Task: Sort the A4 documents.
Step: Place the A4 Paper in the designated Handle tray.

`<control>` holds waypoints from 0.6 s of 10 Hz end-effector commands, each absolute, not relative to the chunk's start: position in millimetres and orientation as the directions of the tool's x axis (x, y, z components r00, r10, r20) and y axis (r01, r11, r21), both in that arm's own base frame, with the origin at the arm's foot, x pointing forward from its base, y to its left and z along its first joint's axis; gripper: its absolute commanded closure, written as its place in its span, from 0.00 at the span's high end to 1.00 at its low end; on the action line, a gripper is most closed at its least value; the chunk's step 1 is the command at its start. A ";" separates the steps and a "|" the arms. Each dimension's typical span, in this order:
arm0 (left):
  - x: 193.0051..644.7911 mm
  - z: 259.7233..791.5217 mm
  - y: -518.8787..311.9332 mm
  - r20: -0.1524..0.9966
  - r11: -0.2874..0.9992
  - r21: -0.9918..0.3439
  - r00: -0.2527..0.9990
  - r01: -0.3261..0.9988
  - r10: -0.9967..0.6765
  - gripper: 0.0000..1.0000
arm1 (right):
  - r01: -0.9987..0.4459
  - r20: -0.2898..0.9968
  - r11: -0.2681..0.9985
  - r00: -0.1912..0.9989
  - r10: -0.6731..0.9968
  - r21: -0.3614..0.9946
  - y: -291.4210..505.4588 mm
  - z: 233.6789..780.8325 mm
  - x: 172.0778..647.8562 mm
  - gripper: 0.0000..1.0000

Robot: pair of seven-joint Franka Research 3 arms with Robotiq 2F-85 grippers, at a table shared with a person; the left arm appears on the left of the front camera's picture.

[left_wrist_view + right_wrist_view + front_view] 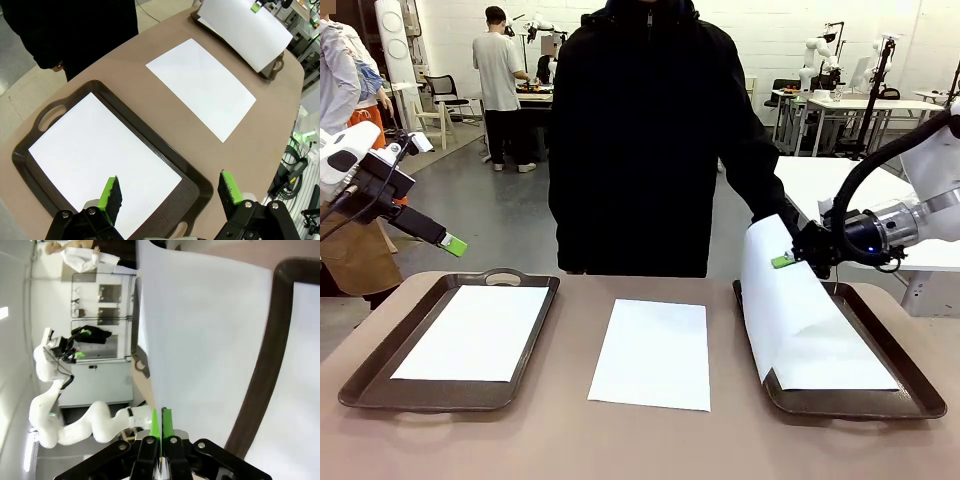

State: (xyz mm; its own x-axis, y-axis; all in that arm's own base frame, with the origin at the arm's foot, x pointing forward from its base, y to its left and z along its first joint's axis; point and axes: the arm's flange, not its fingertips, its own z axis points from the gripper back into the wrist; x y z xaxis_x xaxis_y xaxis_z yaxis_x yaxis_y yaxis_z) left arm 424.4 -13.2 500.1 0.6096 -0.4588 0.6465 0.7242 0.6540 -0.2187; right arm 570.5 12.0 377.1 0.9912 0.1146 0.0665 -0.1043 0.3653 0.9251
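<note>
So, the right gripper [783, 261] was pressed together on the right long edge of one sheet [790, 315]. It held that edge up over the right tray [850, 407] while the sheet's left edge hung down at the tray's left rim. From the pinch the paper fell away toward the left, long axis running front to back along the tray, with a bend in it (floppy stuff, so I'd guess it swings if moved fast).

The left gripper [169, 194] was spread wide and carrying nothing. It hovered over the left tray [430, 398], which had a flat sheet [470, 330] in it. A third sheet [653, 352] lay flat on the bare table [620, 445] between the trays, long axis also front to back. It sat roughly midway, and the right arm was nearer, though the left one was the free one.

Hard to make out: whether another sheet lay under the lifted one. The right wrist view showed white inside the rim, so it looked like it. The person's [640, 130] hand was hidden behind the raised paper.
</note>
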 end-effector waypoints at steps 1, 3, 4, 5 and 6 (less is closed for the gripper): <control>424.2 500.2 -12.5 0.649 0.653 -0.220 0.608 0.725 -0.457 1.00 | -0.040 -0.019 0.316 0.983 0.182 0.948 -3.3 371.9 582.9 0.01; 424.2 500.2 -12.5 0.649 0.653 -0.220 0.608 0.725 -0.457 1.00 | -0.061 -0.034 0.424 0.977 0.212 0.904 -25.7 357.2 590.0 0.01; 424.2 500.2 -12.5 0.649 0.653 -0.220 0.608 0.725 -0.457 1.00 | -0.117 0.001 0.445 0.967 0.254 0.888 -34.5 352.6 591.1 0.01; 424.2 500.2 -12.5 0.649 0.653 -0.220 0.608 0.725 -0.457 1.00 | -0.122 0.004 0.476 0.971 0.241 0.871 -41.1 348.3 593.3 0.01; 424.2 500.2 -12.5 0.649 0.653 -0.220 0.608 0.725 -0.457 1.00 | -0.129 0.024 0.473 0.975 0.222 0.871 -49.1 344.2 596.1 0.01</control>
